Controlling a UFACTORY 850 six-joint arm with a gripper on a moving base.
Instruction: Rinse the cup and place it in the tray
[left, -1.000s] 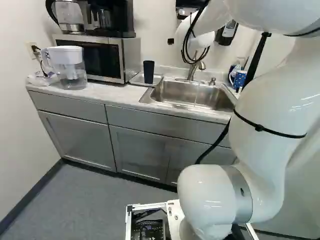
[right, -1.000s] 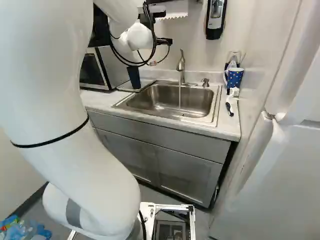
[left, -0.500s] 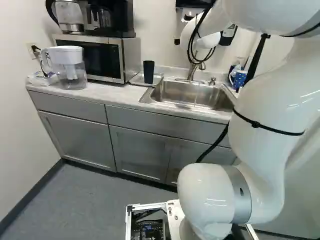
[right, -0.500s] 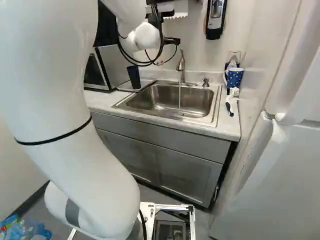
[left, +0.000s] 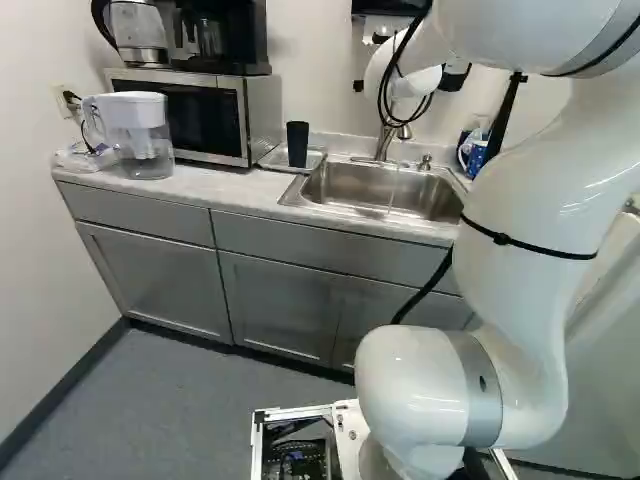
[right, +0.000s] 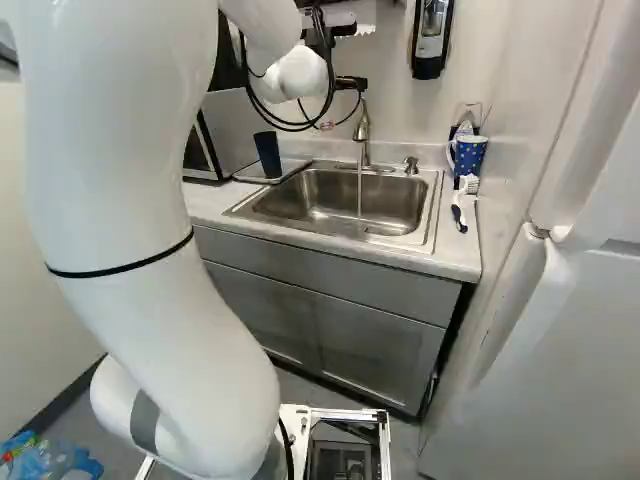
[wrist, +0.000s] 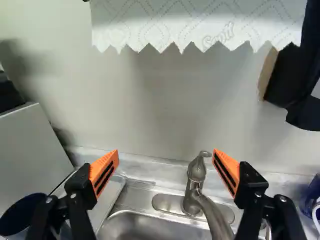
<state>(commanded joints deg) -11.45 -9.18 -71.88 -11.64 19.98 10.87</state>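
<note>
With the dark tapered cup (right: 268, 155) in the flat grey tray (left: 314, 161), the black orange-padded gripper (wrist: 166, 152), spread wide, has shifted right, probably for closing the silver metal faucet (wrist: 196, 173)

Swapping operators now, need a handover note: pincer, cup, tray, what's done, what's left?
Pincer: open, nothing held, above the sink with the faucet ahead of it.
Cup: dark one, upright on the tray, beside the sink.
Done: cup is in the tray. Whether it was rinsed, can't tell.
Left: a thin stream of water seems to be running; probably close the faucet, then retract.
</note>
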